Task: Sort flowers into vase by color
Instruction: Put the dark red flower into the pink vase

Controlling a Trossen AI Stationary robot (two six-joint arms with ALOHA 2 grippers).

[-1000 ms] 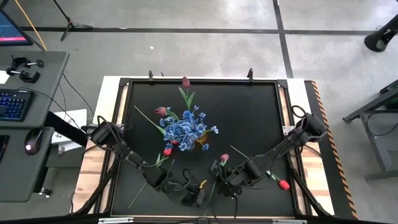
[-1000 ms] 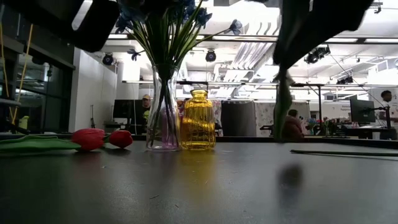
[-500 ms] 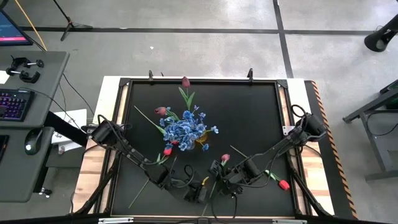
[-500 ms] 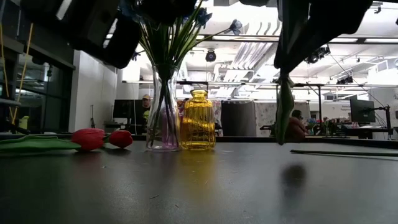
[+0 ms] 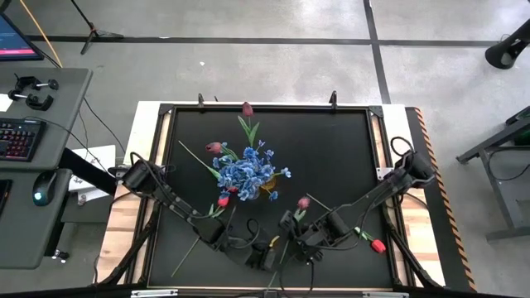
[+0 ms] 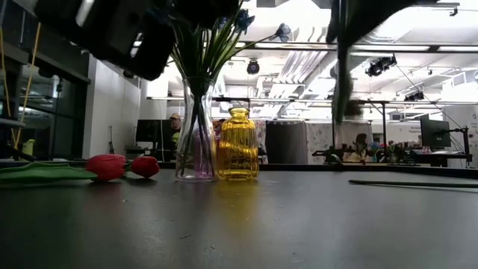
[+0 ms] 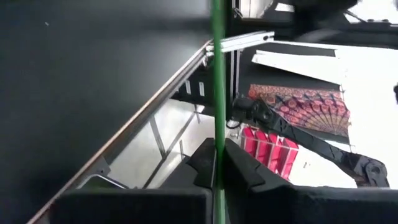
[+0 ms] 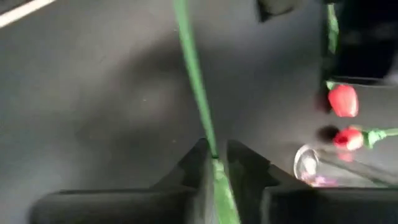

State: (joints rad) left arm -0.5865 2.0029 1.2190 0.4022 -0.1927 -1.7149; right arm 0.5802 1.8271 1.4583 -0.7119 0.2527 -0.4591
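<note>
Both grippers pinch one green stem [image 7: 218,93] above the tabletop [image 5: 331,157]: left gripper [image 7: 217,163] fingers clamped, right gripper [image 8: 214,163] fingers narrow around it.

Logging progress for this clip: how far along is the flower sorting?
Done: blue flowers stand in the clear vase. In hand: left gripper shut on a tulip by its stem, right gripper at that stem too. Left: the yellow vase looks empty; two maroon tulips and three red tulips lie on the table.
</note>
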